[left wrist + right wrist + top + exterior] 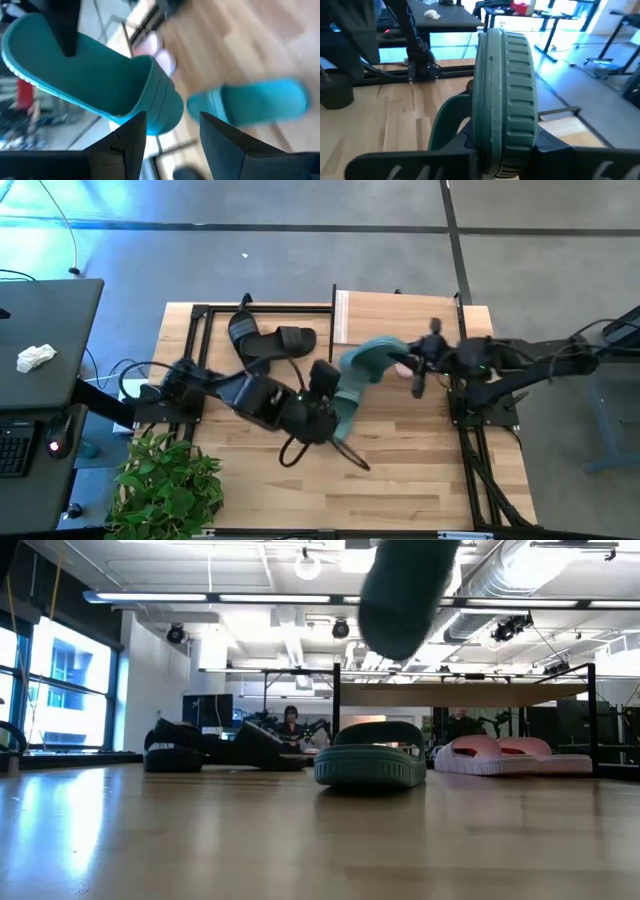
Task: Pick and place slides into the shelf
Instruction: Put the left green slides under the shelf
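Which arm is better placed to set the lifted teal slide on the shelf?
Right. The right gripper is shut on the teal slide beside the shelf. The left gripper is open and holds nothing.

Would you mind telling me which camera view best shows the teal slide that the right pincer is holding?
The right wrist view: the held teal slide fills it, ribbed sole forward, clamped in the right pincer. The left wrist view shows its footbed and strap, the high view its place between both arms, the low view only a dark blur overhead.
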{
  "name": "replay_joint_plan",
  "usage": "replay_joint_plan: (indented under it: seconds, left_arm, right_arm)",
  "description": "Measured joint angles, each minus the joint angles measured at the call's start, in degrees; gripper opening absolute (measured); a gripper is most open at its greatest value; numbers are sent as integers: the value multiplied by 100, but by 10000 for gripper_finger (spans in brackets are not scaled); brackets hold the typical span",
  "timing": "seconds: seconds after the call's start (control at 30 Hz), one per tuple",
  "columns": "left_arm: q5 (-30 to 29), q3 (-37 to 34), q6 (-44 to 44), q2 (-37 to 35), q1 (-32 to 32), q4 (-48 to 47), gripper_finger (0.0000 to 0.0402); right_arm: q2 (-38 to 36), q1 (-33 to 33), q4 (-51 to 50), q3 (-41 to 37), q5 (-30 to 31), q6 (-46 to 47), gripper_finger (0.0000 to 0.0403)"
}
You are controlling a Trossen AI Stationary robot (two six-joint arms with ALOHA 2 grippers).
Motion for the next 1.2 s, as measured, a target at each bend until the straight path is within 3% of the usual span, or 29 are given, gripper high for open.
replay_joint_plan:
  seconds: [0.23, 0.37, 0.6, 0.73, 0.9, 1.03, 1.2]
  left_arm:
    - [1573, -2, 849, -126, 886, 1006, 168]
    - [2312, -2, 1005, -132, 1380, 1116, 168]
    - [3327, -4, 1068, -132, 2030, 1113, 168]
    - [3961, -207, 1187, -149, 2228, 1212, 168]
    - [4264, -801, 1203, -129, 2437, 1312, 168]
    - [4644, -1398, 1199, -136, 2624, 1755, 168]
    - [5471, -1990, 1146, -136, 2832, 2684, 168]
  right_arm:
    - [-355, 1397, -998, 0, 1600, 696, 41]
    - [-379, 2206, -1259, -276, 2410, 1339, 41]
    - [-630, 3570, -719, -1555, 3192, 2260, 40]
    - [-823, 4428, -98, -2130, 4215, 2335, 40]
    - [-873, 5582, 202, -2507, 5658, 2321, 40]
    - [-844, 6119, 259, -2527, 5648, 2216, 40]
    - [-845, 6054, 265, -2527, 5689, 1990, 40]
